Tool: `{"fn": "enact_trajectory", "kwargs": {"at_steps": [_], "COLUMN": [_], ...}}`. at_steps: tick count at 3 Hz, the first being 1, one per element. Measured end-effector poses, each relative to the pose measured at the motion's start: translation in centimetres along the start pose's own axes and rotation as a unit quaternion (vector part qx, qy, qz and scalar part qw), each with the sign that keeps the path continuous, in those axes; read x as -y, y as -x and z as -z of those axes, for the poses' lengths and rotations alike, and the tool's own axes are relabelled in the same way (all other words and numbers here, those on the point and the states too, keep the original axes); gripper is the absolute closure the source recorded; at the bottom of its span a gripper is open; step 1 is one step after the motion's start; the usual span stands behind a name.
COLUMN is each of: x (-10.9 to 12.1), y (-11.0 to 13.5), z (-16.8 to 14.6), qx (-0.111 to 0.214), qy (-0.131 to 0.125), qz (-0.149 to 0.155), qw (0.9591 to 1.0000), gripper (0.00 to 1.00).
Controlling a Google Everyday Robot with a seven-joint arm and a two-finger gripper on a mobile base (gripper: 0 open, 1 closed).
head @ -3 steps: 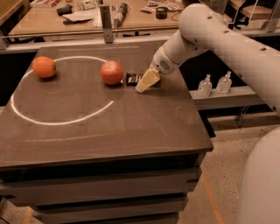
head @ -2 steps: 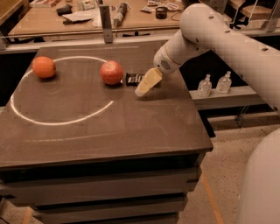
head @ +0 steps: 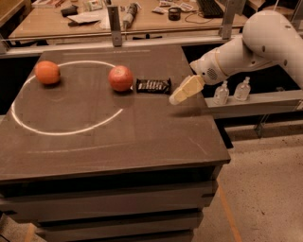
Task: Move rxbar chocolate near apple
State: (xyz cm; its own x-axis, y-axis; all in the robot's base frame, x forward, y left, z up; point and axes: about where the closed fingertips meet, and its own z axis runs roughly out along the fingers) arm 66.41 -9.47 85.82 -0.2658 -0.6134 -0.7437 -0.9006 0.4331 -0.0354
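The rxbar chocolate [head: 153, 85], a flat black wrapper with white lettering, lies on the dark table just right of the apple [head: 120, 78], almost touching it. The apple is reddish with a paler top and sits on the white circle line. My gripper [head: 178, 96] hovers just right of the bar, above the table, holding nothing, apart from the bar. The white arm reaches in from the upper right.
An orange round fruit [head: 47, 72] sits at the table's back left on the white circle [head: 61, 132]. Two small clear bottles [head: 232, 91] stand on a ledge right of the table. A cluttered workbench [head: 118, 14] is behind. The table's right edge [head: 215, 127] drops to floor.
The gripper has drawn back to the right and lifted away from the bar, which stays lying next to the apple.
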Motion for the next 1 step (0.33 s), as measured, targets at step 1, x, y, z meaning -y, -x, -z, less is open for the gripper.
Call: {"fn": "enact_trajectory", "kwargs": {"at_steps": [1], "x": [0.02], "y": [-0.04], "z": [0.03], "qx": [0.0], "qy": [0.0], "qz": [-0.001], "qw": [1.0], "gripper": [0.0]}}
